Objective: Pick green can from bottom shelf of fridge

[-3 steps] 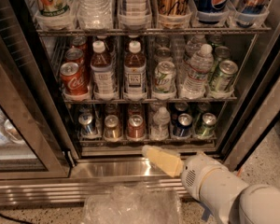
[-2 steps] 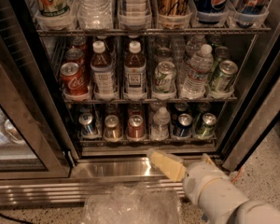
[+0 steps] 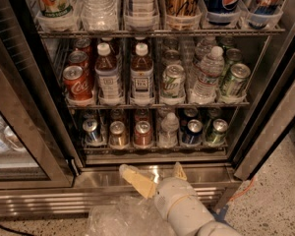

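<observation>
Green can in rightmost lane of bottom shelf, gripper spread empty before steel base panel

Shop or canteen | commercial drinks fridge, fully stocked | end effector at its base

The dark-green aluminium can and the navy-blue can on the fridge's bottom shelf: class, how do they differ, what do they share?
Colour: the dark-green aluminium can is green, the navy-blue can dark blue. Place: the green one ends the row at right; the blue one stands just left. Both are short, upright, silver-topped. The open gripper sits below them, further left.
</observation>
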Controlling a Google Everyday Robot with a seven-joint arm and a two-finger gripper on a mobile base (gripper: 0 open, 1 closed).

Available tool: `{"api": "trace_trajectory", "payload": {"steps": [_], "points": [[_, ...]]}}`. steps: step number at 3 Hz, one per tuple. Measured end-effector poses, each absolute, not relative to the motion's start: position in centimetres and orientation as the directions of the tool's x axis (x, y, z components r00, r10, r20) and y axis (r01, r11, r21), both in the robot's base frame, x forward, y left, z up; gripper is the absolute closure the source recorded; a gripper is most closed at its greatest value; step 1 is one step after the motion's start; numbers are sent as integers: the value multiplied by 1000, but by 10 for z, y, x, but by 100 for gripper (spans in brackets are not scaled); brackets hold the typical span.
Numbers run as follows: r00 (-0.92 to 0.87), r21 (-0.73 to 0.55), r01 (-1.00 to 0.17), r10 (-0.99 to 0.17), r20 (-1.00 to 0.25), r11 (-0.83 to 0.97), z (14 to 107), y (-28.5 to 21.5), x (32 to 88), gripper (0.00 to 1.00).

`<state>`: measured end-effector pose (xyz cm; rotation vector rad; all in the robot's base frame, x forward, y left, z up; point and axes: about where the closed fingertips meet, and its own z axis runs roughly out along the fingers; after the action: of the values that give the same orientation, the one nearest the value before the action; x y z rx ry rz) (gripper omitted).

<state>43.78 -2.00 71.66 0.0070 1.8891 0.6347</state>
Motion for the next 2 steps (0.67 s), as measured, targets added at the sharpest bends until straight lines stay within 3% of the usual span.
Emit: {"api": "trace_trajectory", "payload": {"steps": [1, 2], "points": [[-392, 460, -236, 349, -851, 856, 693, -14, 449, 0], [-350, 456, -88, 402, -846, 885, 672, -52, 460, 0]]}}
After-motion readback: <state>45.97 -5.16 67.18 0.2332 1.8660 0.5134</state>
